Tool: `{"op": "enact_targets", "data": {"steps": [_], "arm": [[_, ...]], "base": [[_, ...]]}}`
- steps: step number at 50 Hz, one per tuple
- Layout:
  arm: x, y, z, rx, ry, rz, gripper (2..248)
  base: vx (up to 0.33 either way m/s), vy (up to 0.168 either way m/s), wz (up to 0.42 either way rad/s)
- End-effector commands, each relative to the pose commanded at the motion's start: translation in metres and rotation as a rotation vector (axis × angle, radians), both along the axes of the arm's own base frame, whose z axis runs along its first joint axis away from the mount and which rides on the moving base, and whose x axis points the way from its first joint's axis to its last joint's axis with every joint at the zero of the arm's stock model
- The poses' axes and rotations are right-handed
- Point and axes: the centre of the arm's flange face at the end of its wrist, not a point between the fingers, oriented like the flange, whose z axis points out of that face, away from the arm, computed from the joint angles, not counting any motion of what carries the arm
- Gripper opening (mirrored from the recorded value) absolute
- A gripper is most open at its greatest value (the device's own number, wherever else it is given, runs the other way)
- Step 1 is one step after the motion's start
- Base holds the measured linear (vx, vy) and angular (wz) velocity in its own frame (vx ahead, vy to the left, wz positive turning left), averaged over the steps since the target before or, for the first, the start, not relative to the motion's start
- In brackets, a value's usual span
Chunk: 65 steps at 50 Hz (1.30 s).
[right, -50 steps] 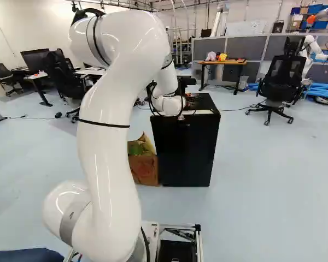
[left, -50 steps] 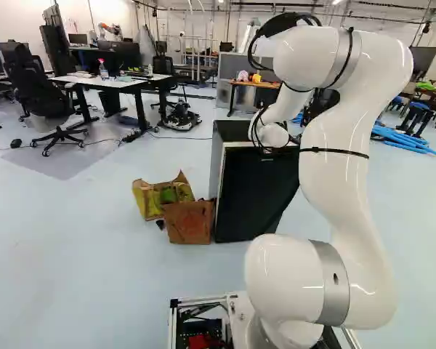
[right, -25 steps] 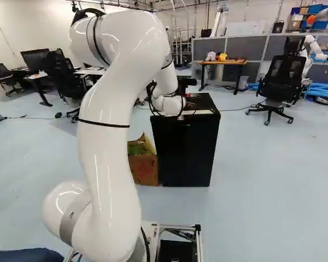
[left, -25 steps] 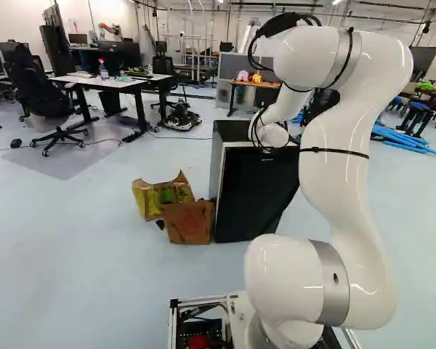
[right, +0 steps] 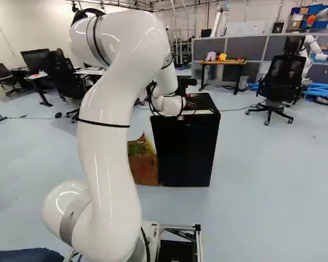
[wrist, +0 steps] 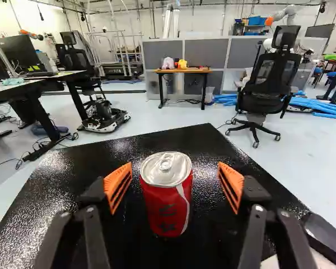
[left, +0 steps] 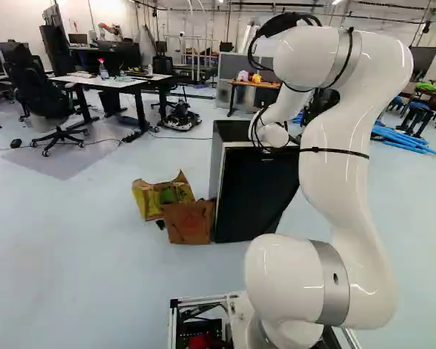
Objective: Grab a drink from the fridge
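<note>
Jaws [wrist: 174,187] are seen apart, the can [wrist: 166,208] ungripped between them; no arm [right: 109,174] shift is noted; closure is judged due.

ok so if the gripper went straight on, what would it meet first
Probably the red can, standing on the fridge top, lined up between the open fingers of the gripper; its exact depth is unclear.

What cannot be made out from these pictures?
Inside of the black-fronted fridge: hidden by its closed front, both base views.
Far side of the red metal can: hidden by its own body, wrist view.
Orange pads of the black gripper: hidden behind the white arm, left base view.
</note>
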Motion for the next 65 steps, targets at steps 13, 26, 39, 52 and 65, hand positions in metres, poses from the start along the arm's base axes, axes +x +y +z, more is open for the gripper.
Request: {"op": "enact_targets", "data": {"steps": [13, 26, 39, 52, 65], "arm": [[0.0, 0.0, 0.0, 0.0, 0.0, 0.0, 114], [0.0, 0.0, 0.0, 0.0, 0.0, 0.0, 101], [0.0, 0.0, 0.009, -0.004, -0.013, 0.0, 101], [-0.001, 0.0, 0.023, -0.01, -0.035, 0.0, 101], [-0.002, 0.0, 0.036, -0.016, -0.054, 0.0, 101]], "base": [[0.0, 0.0, 0.0], [0.0, 0.0, 0.0], [0.0, 0.0, 0.0], [0.0, 0.0, 0.0], [0.0, 0.0, 0.0]]}}
